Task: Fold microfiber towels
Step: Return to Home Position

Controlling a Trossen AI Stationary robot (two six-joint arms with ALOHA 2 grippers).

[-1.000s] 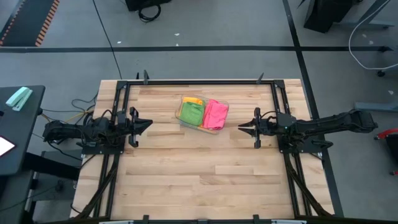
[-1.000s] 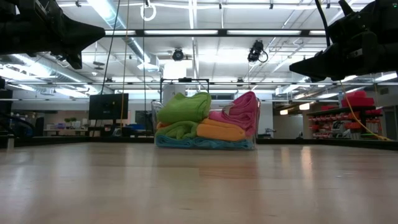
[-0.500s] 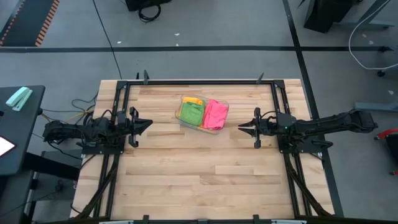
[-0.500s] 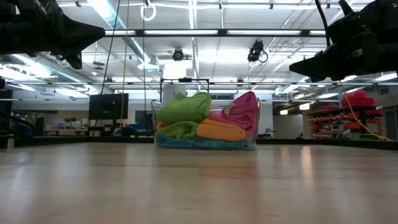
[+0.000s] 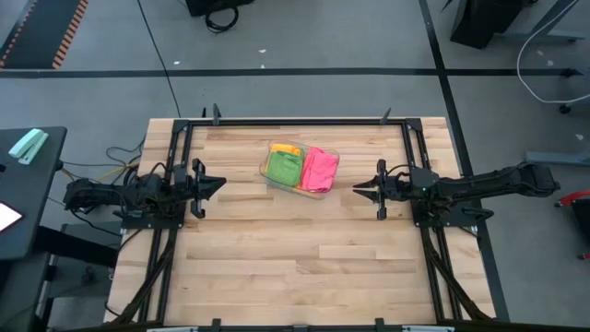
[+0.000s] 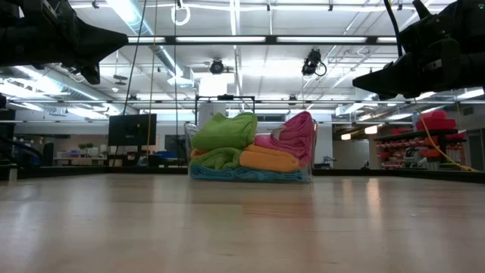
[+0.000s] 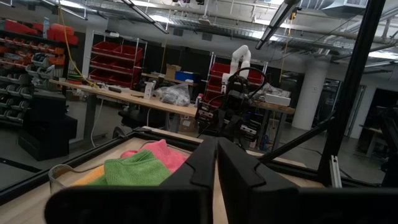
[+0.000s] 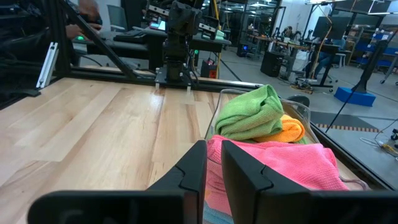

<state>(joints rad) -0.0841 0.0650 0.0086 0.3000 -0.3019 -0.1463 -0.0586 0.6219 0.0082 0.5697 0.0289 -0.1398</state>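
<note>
microfiber towels (image 5: 302, 169): every one i can see sits folded in the clear tray (image 7: 68, 168), toward the far middle of the table, between the two arms.
handling: my guess is very light, floppy and grippy rather than slippery, with nothing breakable. a fold will probably flop open if lifted by one layer.
where to grab: i'd pinch a corner or the thick folded edge, through all layers, not the puffy middle.
table (image 5: 295, 267): pale wood planks, smooth with a faint sheen. no loose cloth on it that i can spot.
left gripper (image 5: 222, 183): up off the wood at the left side, pointing in at the tray, fingers pressed together on nothing.
right gripper (image 5: 357, 190): mirror spot on the right, nearer the tray, a thin slit between its fingers and nothing in it.
tray walls: thin see-through plastic with rounded corners. it looks light, so i reckon it skids if bumped.
green towel (image 6: 224, 130): fluffy nap and plump folds, bulging above the rim on the left-arm side.
pink towel (image 6: 297, 133): same nap, humped up on the right-arm side, touching the green.
orange towel (image 6: 269, 160): squashed flat under the pink.
blue towel (image 6: 242, 174): bottom layer, only an edge shows.
room behind: shelving with red bins (image 7: 118, 65), well beyond the table.
</note>
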